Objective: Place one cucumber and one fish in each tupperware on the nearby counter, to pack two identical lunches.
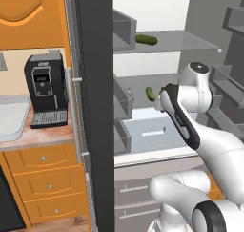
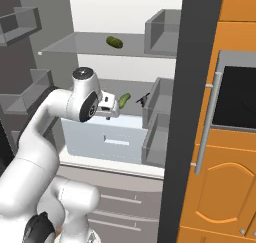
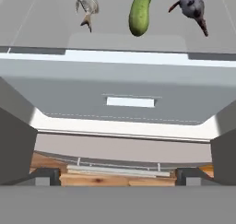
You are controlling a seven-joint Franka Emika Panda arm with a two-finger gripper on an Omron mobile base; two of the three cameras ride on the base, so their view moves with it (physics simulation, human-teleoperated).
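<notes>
On the middle fridge shelf a dark green cucumber (image 3: 140, 11) lies between two grey fish, one to its left (image 3: 86, 2) and one to its right (image 3: 192, 5). The same cucumber (image 1: 151, 93) (image 2: 124, 100) sits just beyond my hand, with a dark fish (image 2: 144, 99) beside it. A second cucumber (image 1: 145, 39) (image 2: 114, 42) rests on the glass shelf above. My gripper (image 3: 118, 176) is open with nothing between its fingertips, in front of and below the shelf's edge. The counter (image 1: 40, 135) is to the left. The tupperware is out of view.
A pale fridge drawer (image 3: 129, 94) (image 1: 152, 133) sits under the shelf. The dark fridge door edge (image 1: 93, 107) stands between fridge and counter. A black coffee machine (image 1: 46, 90) stands beside a pale grey basin (image 1: 9, 121). An oven (image 2: 235, 102) is at the right.
</notes>
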